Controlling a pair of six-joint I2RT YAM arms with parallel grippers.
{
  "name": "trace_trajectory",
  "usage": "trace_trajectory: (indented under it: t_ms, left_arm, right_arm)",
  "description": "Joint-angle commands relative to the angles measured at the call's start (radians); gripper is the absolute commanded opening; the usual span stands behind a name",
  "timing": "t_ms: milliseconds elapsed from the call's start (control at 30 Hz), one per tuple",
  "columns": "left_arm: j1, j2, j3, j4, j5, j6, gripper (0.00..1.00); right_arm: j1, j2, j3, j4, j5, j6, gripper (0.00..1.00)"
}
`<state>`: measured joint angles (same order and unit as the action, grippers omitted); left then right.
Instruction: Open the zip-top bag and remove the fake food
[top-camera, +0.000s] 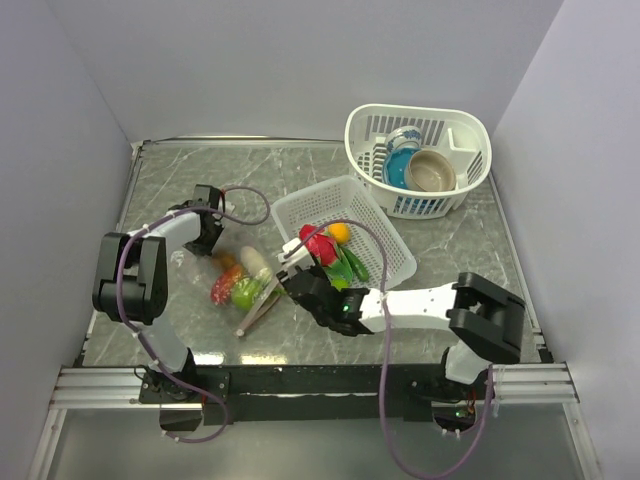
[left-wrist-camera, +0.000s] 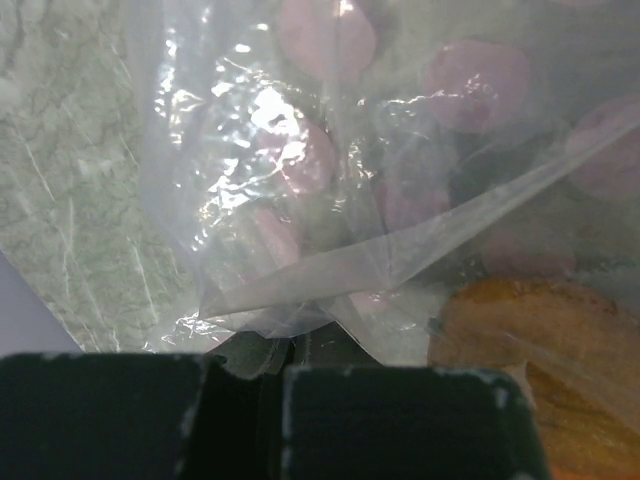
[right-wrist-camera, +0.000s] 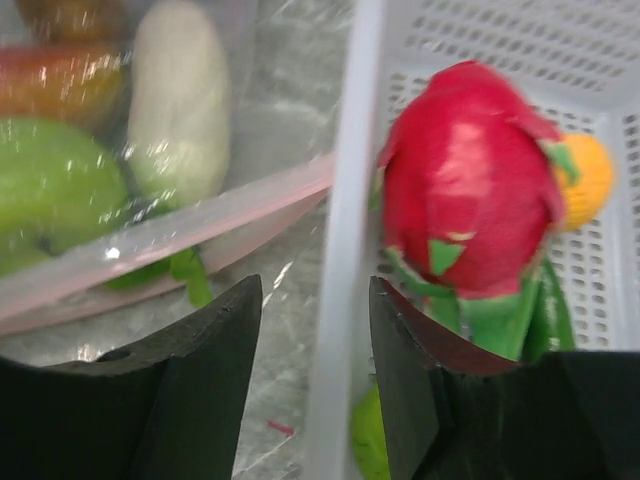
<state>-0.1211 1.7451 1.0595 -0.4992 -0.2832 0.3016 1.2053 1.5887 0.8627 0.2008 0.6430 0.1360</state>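
Fingers of my right pincer (right-wrist-camera: 315, 288) spread, empty, over basket (right-wrist-camera: 350, 150) rim. Red fruit (right-wrist-camera: 470, 200) inside basket; bag (right-wrist-camera: 200, 225) left of basket, more food (right-wrist-camera: 180, 100) inside. My left pincer (left-wrist-camera: 285, 365) clenched on bag corner. Probable faults: finger snags rim, drags basket; film slips from left grip.

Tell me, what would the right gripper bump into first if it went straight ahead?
Most likely the white basket: its near wall runs just ahead of the right gripper, in line with the open gap. The red-pink fruit sits beyond it, inside. Depth is unclear.
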Motion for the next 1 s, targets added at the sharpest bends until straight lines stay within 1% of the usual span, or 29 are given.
trace_trajectory:
  t_ms: [0, 33, 100, 133, 367, 433, 500, 567, 600, 800, 967]
  left_arm:
    - [-0.002, 0.005, -0.007, 0.057, -0.022, 0.008, 0.01]
    - [0.0, 0.008, -0.012, 0.06, -0.024, 0.008, 0.01]
    - [0.0, 0.013, -0.015, 0.067, -0.024, 0.01, 0.01]
    - [0.0, 0.013, -0.019, 0.068, -0.024, 0.013, 0.01]
    - [0.0, 0.013, -0.024, 0.076, -0.019, 0.016, 0.01]
    - [0.0, 0.007, -0.026, 0.076, -0.016, 0.018, 0.01]
    - [0.0, 0.002, -0.03, 0.076, -0.014, 0.021, 0.01]
    - [0.0, -0.006, -0.039, 0.08, -0.014, 0.027, 0.01]
    - [0.0, -0.007, -0.044, 0.08, -0.014, 0.028, 0.01]
    - [0.0, -0.03, -0.047, 0.074, -0.007, 0.031, 0.01]
    - [0.0, -0.053, -0.043, 0.059, 0.004, 0.031, 0.01]
  right_arm:
    - [0.03, 0.066, 0.054, 0.084, -0.06, -0.004, 0.6]
    - [0.03, 0.082, 0.067, 0.083, -0.069, -0.006, 0.65]
    - [0.036, 0.126, 0.108, 0.072, -0.071, -0.012, 0.69]
    - [0.036, 0.137, 0.119, 0.069, -0.078, -0.013, 0.74]
    - [0.04, 0.226, 0.202, 0.032, -0.118, 0.005, 0.85]
    - [0.063, 0.223, 0.197, 0.045, -0.074, 0.002, 0.86]
    - [0.071, 0.214, 0.199, 0.026, 0.009, 0.016, 0.85]
    - [0.06, 0.226, 0.213, -0.013, 0.038, 0.045, 0.81]
    - [0.051, 0.232, 0.232, -0.071, 0.044, 0.056, 0.8]
    - [-0.044, 0.218, 0.194, -0.19, 0.052, 0.192, 0.7]
    - [-0.134, 0.166, 0.128, -0.195, 0.037, 0.241, 0.67]
